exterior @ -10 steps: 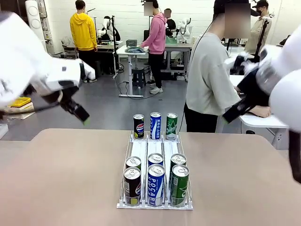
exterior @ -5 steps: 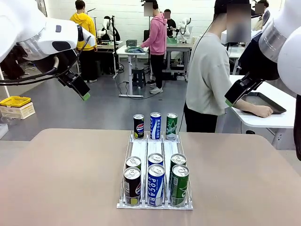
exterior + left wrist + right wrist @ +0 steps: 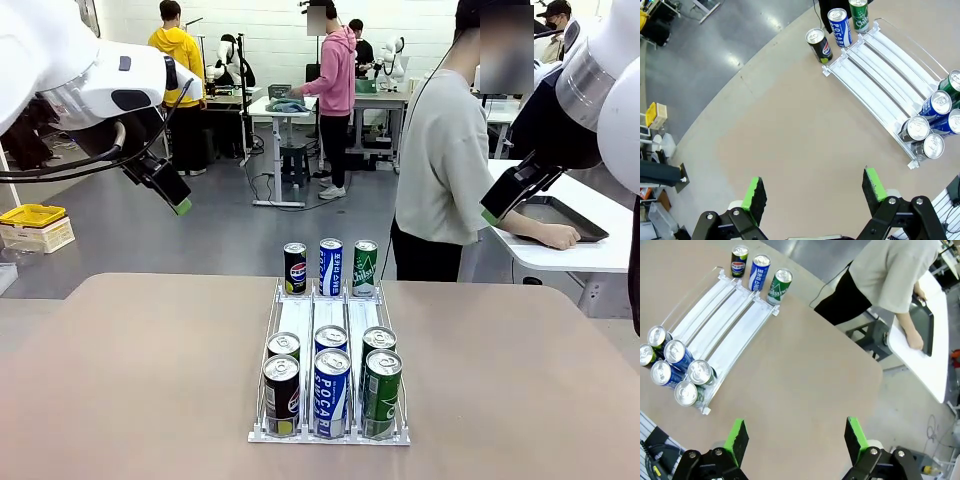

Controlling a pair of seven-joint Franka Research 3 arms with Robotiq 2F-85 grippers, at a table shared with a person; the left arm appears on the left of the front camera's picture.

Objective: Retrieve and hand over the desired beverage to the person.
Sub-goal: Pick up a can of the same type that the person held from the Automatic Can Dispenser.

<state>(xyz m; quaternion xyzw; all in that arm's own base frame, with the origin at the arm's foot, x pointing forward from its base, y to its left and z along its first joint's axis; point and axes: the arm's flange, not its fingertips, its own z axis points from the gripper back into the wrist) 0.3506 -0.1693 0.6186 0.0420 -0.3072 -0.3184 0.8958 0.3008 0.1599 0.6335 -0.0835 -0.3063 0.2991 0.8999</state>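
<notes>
Well, both arms are up high over the surface (image 3: pixel 130 380), a matte beige top with rounded corners. Both claws are released, pads spread wide with nothing between them. The left claw (image 3: pixel 172 196) hangs above the far left side; the right claw (image 3: pixel 505 200) hangs at the far right, cutting across the forearm of the person (image 3: pixel 440 170) in the front view. That person, in grey sweatshirt and dark trousers, stands side-on past the far right corner, one hand (image 3: pixel 558 236) resting just beside a dark tray (image 3: pixel 572 214) on a white side table (image 3: pixel 560 260). Middle of the surface, there's a clear three-lane rack (image 3: pixel 297 318) with white runners. Six cans crowd its near end: black Pepsi can (image 3: pixel 281 395), blue Pocari can (image 3: pixel 331 392) and green can (image 3: pixel 381 392) in front, a second row tight behind. Three more, the far cans (image 3: pixel 330 266), stand upright on the bare top just past the rack's far end, on the person's side. From the front you read the labels. The left wrist view looks down past green pads (image 3: pixel 754 192) onto shiny silver lids and the long bare lanes. The right wrist view gives the flat tray whole and the forearm reaching to it. Off left, a yellow crate (image 3: pixel 35 215) sits on a white box.
</notes>
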